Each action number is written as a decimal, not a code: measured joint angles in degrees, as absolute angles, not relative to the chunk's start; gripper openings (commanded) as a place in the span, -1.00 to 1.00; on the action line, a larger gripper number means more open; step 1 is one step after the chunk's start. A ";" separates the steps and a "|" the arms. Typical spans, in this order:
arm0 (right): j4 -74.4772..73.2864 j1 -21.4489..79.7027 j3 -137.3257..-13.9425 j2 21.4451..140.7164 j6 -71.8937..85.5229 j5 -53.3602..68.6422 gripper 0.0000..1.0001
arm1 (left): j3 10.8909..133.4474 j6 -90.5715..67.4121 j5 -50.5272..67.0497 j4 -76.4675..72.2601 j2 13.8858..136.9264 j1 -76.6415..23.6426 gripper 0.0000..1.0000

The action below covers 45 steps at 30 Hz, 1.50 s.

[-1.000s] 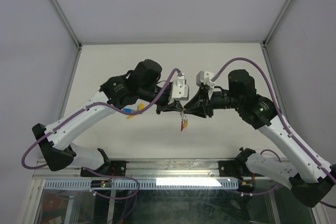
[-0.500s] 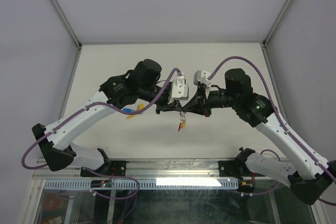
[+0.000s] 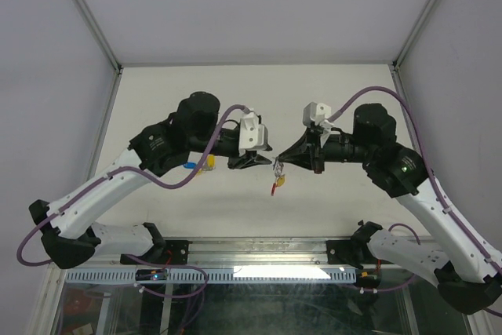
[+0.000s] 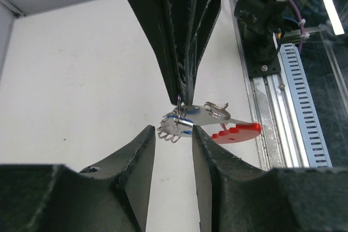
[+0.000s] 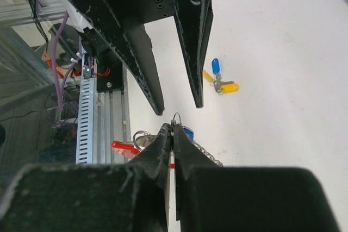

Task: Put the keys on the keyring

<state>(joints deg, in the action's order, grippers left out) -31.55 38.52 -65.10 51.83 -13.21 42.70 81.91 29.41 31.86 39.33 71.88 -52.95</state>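
Above the middle of the table (image 3: 329, 92), my right gripper (image 5: 173, 130) pinches the keyring (image 4: 239, 131) by its wire; my left gripper (image 4: 171, 134) stands parted and empty beside it. I should hold steady while the left closes on the keyring again.

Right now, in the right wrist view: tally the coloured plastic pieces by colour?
Blue plastic key tags: 2
Yellow plastic key tags: 2
Red curved plastic crescent: 1
Total: 5
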 measured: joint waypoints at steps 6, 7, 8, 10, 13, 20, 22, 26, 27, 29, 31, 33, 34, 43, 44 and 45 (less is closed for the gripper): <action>-30.33 38.52 -67.40 48.88 -12.36 43.00 -1.00 | 75.72 26.65 32.14 29.23 64.51 -52.97 -0.33; -29.93 38.52 -67.48 48.51 -12.08 43.20 -1.00 | 74.81 26.15 32.40 27.29 63.70 -52.97 -0.33; -29.36 38.52 -67.51 48.10 -11.70 43.57 -1.00 | 73.97 25.65 32.75 25.58 63.07 -52.97 -0.32; -28.60 38.52 -67.59 47.66 -11.11 44.23 -1.00 | 72.69 24.62 33.34 22.76 62.26 -52.97 -0.30; -27.40 38.52 -67.79 47.53 -10.17 45.34 -1.00 | 71.13 23.11 34.13 18.81 61.67 -53.30 -0.30; -25.91 38.52 -69.08 48.01 -9.15 47.40 -1.00 | 70.57 20.95 39.29 13.65 61.98 -53.30 -0.54; -25.61 38.52 -69.12 48.01 -8.97 47.66 -1.00 | 70.57 20.58 40.77 13.26 62.39 -53.30 -0.55; -25.52 38.52 -69.12 47.99 -8.67 47.75 -1.00 | 70.57 20.49 42.00 13.39 63.22 -53.30 -0.67; -25.54 38.52 -69.12 47.97 -8.62 47.77 -1.00 | 70.57 20.51 42.06 13.50 63.26 -53.30 -0.75; -25.54 38.52 -69.12 47.94 -8.51 47.81 -1.00 | 70.59 20.47 42.13 13.65 63.26 -53.30 -0.83; -25.54 38.52 -69.12 47.90 -8.45 47.88 -1.00 | 70.59 20.53 42.13 13.65 63.26 -53.30 -0.89; -25.54 38.52 -69.12 47.88 -8.43 47.90 -1.00 | 70.59 20.53 42.09 13.65 63.26 -53.30 -0.99; -25.54 38.52 -69.12 47.86 -8.43 47.94 -1.00 | 70.59 20.58 42.09 13.65 63.26 -53.30 -1.00; -24.29 38.52 -68.77 47.16 -7.29 47.72 -1.00 | 70.70 20.60 42.02 13.65 63.26 -53.30 -1.00; -23.59 38.52 -68.47 46.83 -6.87 47.59 -1.00 | 70.70 20.62 41.95 13.65 63.26 -53.30 -1.00; -22.57 38.52 -68.03 46.39 -6.35 47.31 -1.00 | 70.70 20.62 41.91 13.72 63.33 -53.30 -1.00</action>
